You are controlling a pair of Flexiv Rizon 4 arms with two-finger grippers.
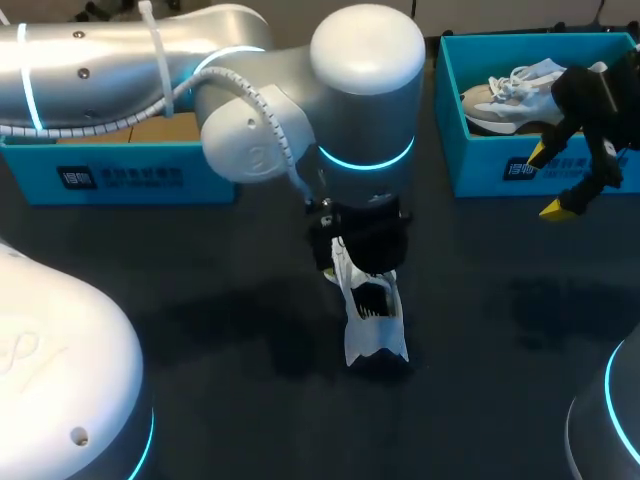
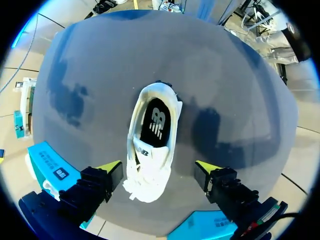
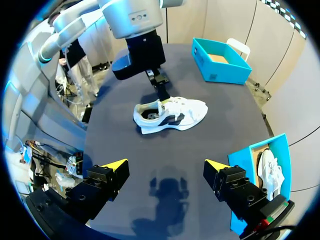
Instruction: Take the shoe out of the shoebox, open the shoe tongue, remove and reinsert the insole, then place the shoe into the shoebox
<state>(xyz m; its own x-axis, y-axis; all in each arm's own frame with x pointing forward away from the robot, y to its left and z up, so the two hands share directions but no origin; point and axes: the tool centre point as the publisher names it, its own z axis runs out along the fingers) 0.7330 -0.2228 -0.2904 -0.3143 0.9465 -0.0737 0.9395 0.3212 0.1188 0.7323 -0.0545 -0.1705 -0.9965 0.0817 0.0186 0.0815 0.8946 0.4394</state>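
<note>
The left gripper [image 2: 159,169] hangs over the white shoe [image 2: 149,161] with its two fingers spread wide. The shoe lies lower, in the gap between the yellow tips, and they do not clamp it. In the right wrist view one finger of this gripper comes down to the rim of the shoe's opening; I cannot tell if it touches.

The right gripper [image 3: 166,167] is also wide open and holds nothing. Between its fingers only the dark worktop [image 1: 200,300] shows. In the head view it hovers just in front of the right shoebox [image 1: 480,165].

The shoe stands on its sole near the middle of the worktop, apart from both boxes. Its opening faces up, and the black insole [image 2: 155,122] shows inside it.

The left shoebox [image 1: 120,170], teal like the other, stands at the far left corner of the worktop, partly behind the left arm [image 1: 120,60]. The right shoebox stands at the far right corner, and a second shoe [image 1: 510,95], pale with white laces, lies inside it.
</note>
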